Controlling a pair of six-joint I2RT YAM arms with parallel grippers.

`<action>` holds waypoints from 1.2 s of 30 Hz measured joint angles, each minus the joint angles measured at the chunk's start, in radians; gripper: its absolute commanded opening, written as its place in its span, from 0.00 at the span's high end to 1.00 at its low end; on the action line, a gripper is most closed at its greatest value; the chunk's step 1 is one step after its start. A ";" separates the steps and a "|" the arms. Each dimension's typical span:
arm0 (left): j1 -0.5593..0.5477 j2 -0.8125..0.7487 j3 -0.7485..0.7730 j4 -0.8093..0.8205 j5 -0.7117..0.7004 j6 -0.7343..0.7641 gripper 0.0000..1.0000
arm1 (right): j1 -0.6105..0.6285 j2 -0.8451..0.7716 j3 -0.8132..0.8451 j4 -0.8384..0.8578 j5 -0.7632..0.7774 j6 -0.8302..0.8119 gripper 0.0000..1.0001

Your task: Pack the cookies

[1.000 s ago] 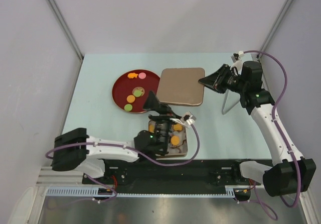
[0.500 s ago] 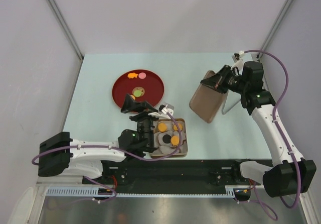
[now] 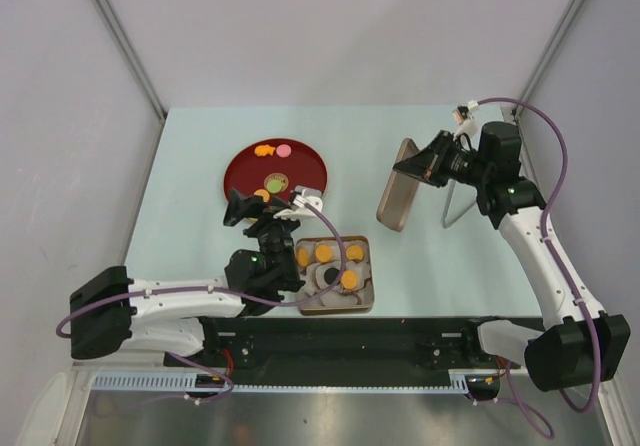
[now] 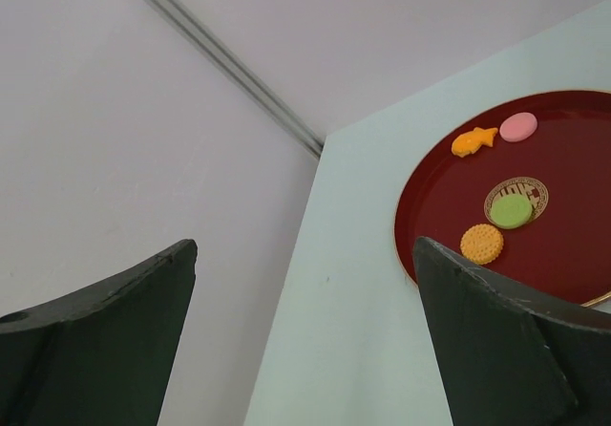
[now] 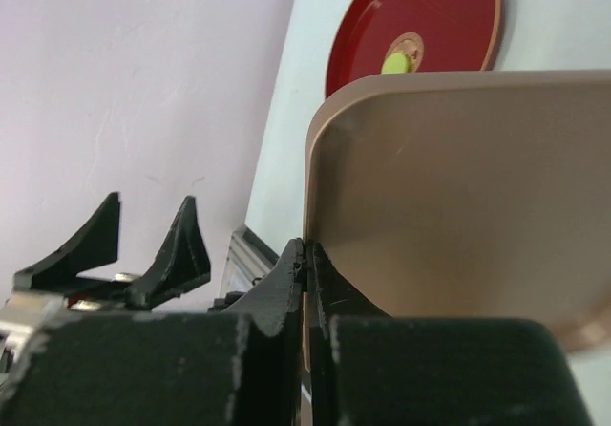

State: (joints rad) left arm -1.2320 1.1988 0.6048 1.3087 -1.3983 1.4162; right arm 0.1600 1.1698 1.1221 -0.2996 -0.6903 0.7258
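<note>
Lid [image 3: 398, 194] off box [image 3: 368, 288], cookies [image 3: 325, 253] part packed.
Grips tilted lid with right gripper [image 3: 426, 166], right of box; holds left gripper [image 3: 262, 209] wide open, empty, over near edge of plate [image 3: 243, 169]; finds several cookies in box, five on plate.

A round plate [image 3: 240, 171] is set on the counter [image 3: 190, 146] left of centre, toward the back. Five cookies [image 3: 273, 181] are laid on it: two side by side at its far part, one at its middle, two near its front rim. A shallow tin [image 3: 369, 278] is placed at the counter's near edge, in front of and right of the plate, and further cookies are held inside it. The left hand [image 3: 248, 209] is poised over the plate's near rim, behind and left of the tin. A lid [image 3: 395, 201] is held on edge right of the plate, pinched at its far side by the right hand [image 3: 425, 163]. A wire stand [image 3: 455, 204] is seen just right of the lid.
</note>
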 measured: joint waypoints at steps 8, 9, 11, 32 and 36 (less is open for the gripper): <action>0.032 -0.023 0.084 -0.002 -0.076 -0.151 0.00 | 0.039 0.000 -0.001 0.138 -0.087 0.062 1.00; 0.032 -0.028 0.099 -0.002 -0.078 -0.174 0.00 | 0.040 0.000 -0.002 0.164 -0.096 0.079 1.00; 0.032 -0.046 0.142 -0.011 -0.084 -0.254 0.00 | 0.043 0.000 -0.002 0.225 -0.113 0.119 1.00; 0.725 -0.054 0.220 -1.125 1.726 -2.206 0.02 | 0.085 0.066 -0.004 0.635 -0.254 0.363 1.00; 0.731 0.008 0.177 -0.888 1.882 -2.364 0.00 | 0.102 0.066 -0.004 0.689 -0.281 0.388 1.00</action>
State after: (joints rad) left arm -0.5007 1.2064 0.7818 0.4202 0.4839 -0.9478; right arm 0.2623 1.2354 1.1179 0.3893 -0.9710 1.1133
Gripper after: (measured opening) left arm 0.991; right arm 0.011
